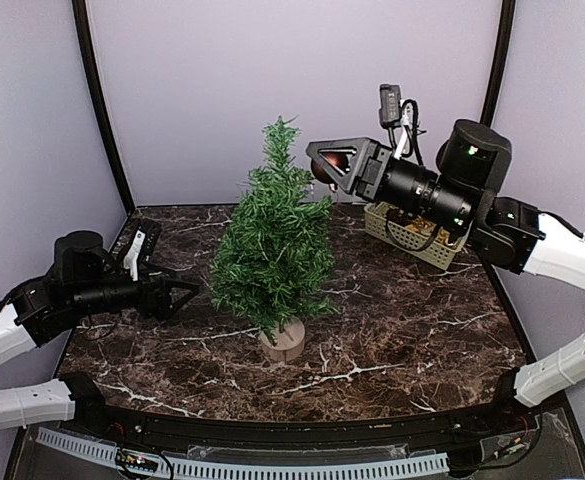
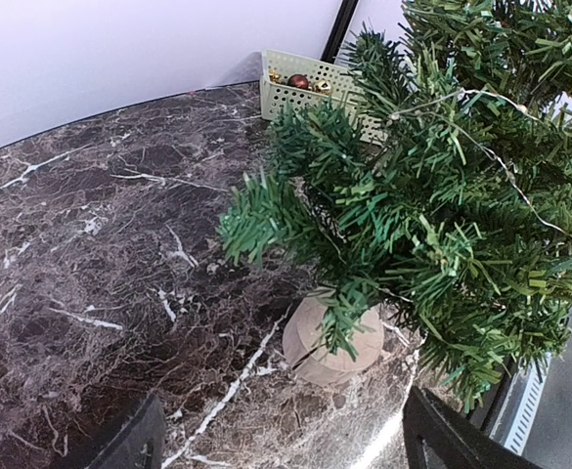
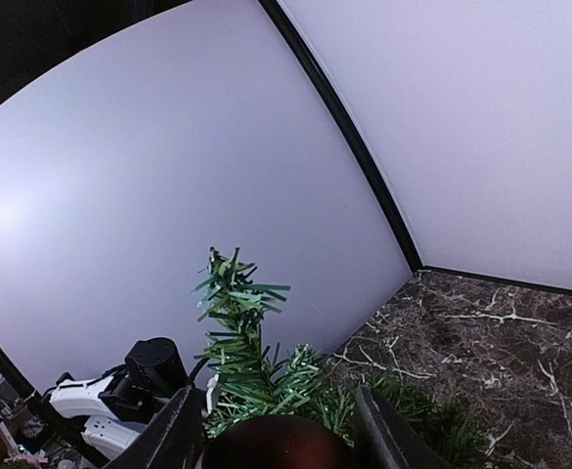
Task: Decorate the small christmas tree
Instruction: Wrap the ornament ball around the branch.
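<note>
Dark red ball (image 3: pixel 276 447) held by right end effector (image 1: pixel 324 167) beside tree (image 1: pixel 272 240) top; left end effector (image 1: pixel 187 295) wide open near tree's lower branches.

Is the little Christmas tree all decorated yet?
Not yet. The small christmas tree has only a thin wire strand on its branches, no baubles that I can see. The right pincer holds a dark red ball up by the treetop, not hung yet. More ornaments wait in the basket at the back. The left pincer is open and empty beside the tree.
</note>
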